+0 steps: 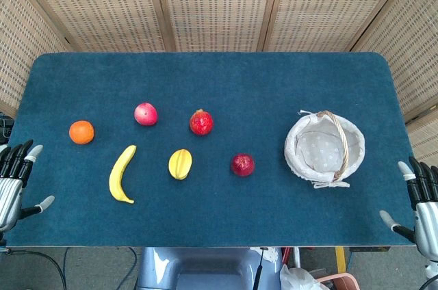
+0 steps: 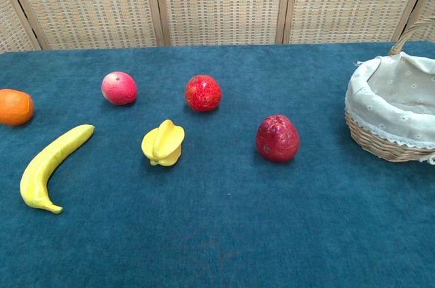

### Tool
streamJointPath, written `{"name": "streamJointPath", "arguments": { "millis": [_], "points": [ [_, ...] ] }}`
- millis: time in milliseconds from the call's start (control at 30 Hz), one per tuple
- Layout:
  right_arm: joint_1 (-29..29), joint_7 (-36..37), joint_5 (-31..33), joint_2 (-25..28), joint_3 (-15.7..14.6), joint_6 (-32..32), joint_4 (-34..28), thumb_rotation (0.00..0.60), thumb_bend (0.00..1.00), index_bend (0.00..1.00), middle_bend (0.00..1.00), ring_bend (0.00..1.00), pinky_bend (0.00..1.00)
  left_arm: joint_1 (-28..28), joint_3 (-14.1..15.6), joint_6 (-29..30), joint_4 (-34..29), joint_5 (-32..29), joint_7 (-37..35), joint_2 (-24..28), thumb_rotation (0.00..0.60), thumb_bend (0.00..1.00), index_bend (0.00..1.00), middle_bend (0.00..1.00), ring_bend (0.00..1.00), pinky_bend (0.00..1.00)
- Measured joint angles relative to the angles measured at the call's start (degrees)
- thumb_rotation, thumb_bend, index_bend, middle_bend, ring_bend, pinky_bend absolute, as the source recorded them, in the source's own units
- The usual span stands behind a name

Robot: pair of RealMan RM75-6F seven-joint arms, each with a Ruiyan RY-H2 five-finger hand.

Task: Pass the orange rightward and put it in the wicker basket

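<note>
The orange (image 1: 81, 132) sat at the far left of the table (image 1: 274, 78), untouched, well apart from the basket (image 1: 324, 147) on the right. The left hand (image 1: 12, 182) hung off the table's edge nearby, fingers apart and empty; the right hand (image 1: 421, 204) likewise. The round fruit could probably roll from a loose grasp, or the banana (image 1: 122, 174) and pink fruit (image 1: 145, 113) close by get knocked. A handover would risk a drop.

A woven screen (image 1: 219, 3) of tan panels in pale wooden frames stands behind the table (image 1: 274, 85) and angles in at both ends. The table wears a dark blue cloth — evenly lit. Below its front edge, grey floor (image 1: 89, 269) and cables show.
</note>
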Motion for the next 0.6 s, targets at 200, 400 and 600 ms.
{"name": "streamJointPath", "arguments": {
  "millis": [200,400,600],
  "points": [
    [0.7,-1.0,1.6,-0.4,0.5,-1.6,0.1,0.6,0.0,0.0,0.0,0.0,0.0,-6.3,-2.8,-11.7,9.4,-5.6,-4.6,-1.9,0.6,0.03,0.0,0.0,0.0,0.0],
    [1.6,-3.4,4.1,-1.3,1.3,-3.5,0.3,0.6,0.0,0.0,0.0,0.0,0.0,-14.4,-3.4,-23.0,30.2,-5.5,-14.6,-8.2,0.6,0.03,0.0,0.0,0.0,0.0],
    [2.7,-5.7,7.4,-2.6,2.1,-6.1,1.0,0.6,0.0,0.0,0.0,0.0,0.0,-22.1,-2.1,-31.1,53.7,-2.7,-28.4,-18.8,0.6,0.04,0.0,0.0,0.0,0.0]
  ]
}}
